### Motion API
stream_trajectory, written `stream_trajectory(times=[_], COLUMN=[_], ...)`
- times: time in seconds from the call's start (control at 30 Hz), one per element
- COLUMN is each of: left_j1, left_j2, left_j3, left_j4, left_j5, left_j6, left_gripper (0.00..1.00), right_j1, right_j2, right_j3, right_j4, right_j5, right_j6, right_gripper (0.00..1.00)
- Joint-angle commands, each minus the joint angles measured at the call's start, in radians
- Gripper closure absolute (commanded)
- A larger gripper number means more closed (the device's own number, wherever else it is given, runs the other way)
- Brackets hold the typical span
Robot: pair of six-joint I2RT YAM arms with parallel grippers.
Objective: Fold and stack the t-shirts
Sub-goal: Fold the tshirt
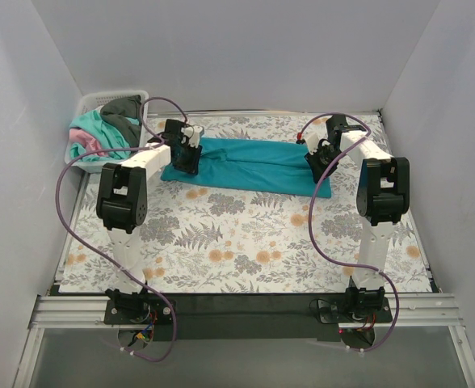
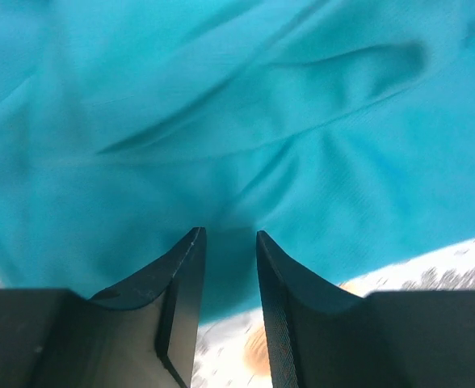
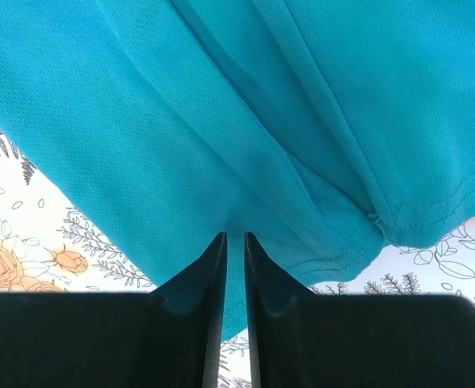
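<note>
A deep teal-blue t-shirt (image 1: 254,166) lies folded into a long band across the back of the table. My left gripper (image 1: 191,158) is at its left end. In the left wrist view that gripper (image 2: 228,234) has its jaws parted, with blurred teal cloth (image 2: 237,121) beyond the tips and nothing visibly pinched. My right gripper (image 1: 318,162) is at the band's right end. In the right wrist view it (image 3: 234,236) is open a narrow gap above the cloth near the hemmed edge of the teal cloth (image 3: 181,121). Mint-green (image 1: 88,129), pink (image 1: 82,148) and dark grey (image 1: 124,113) t-shirts are heaped in a basket.
The white basket (image 1: 112,95) stands at the back left corner, just behind my left arm. The grey-and-orange floral table cover (image 1: 245,234) spreads between the teal band and the arm bases. White walls close in the back and both sides.
</note>
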Motion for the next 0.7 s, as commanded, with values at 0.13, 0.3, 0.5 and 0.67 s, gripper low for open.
stream_trajectory(times=[0.13,0.3,0.5,0.67], left_j1=[0.05,0.037,0.005,-0.009], left_j2=[-0.145,-0.103,-0.005,0.079], left_j3=[0.026,0.095,0.154,0.229], left_j4=[-0.026,-0.017,0.012,0.015], left_j5=[0.044,0.101,0.084,0.075], left_j6=[0.03,0.001,-0.022,-0.044], left_gripper=[0.67,0.67,0.67,0.68], right_j1=[0.001,0.003,0.003,0.001], right_j2=[-0.026,-0.03,-0.029,-0.024], right_j3=[-0.008,-0.008,-0.005,-0.001], right_j4=[-0.009,-0.009,-0.009,-0.007], right_j5=[0.001,-0.01,0.001,0.004], right_j6=[-0.018,-0.012,-0.016,-0.018], right_gripper=[0.82,0.82,0.82,0.83])
